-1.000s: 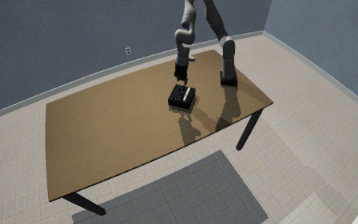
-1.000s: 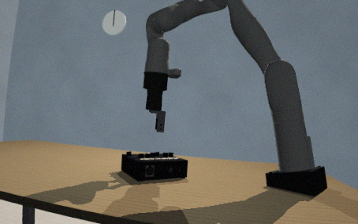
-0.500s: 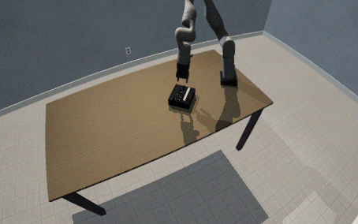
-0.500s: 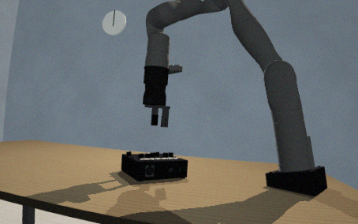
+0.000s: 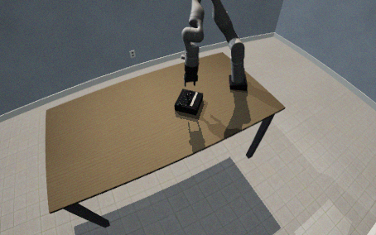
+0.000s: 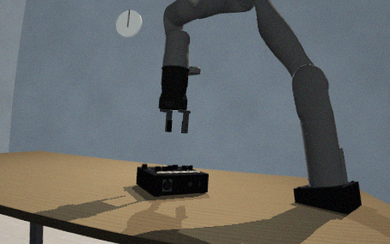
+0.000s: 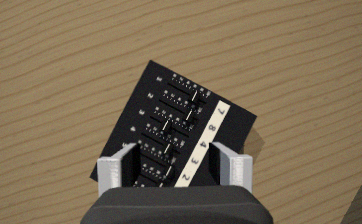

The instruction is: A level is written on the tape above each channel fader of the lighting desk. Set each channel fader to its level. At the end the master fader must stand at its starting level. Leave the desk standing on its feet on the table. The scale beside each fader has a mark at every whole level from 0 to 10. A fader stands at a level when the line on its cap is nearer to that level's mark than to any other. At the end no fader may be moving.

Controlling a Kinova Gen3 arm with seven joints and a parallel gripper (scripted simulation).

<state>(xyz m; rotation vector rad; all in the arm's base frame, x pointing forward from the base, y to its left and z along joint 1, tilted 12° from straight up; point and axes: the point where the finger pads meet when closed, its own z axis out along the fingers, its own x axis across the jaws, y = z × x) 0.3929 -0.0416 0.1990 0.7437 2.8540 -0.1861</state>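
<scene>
The black lighting desk sits on the table. In the wrist view its tape reads 7, 8, 4, 3, 2; the rest is hidden by the gripper. The channel 1 cap looks near 7, the channel 2 cap near 8 and the channel 3 cap near 4. The channel 4 cap looks around 6 or 7; the channel 5 cap is near the tape end. Channel 6 is partly hidden, the master fader fully. My gripper is open and empty, well above the desk.
The wooden table carries the arm's black base, to the right of the desk in the top and exterior views. Shadows of the arm fall across the table beside the desk. A wall clock hangs behind.
</scene>
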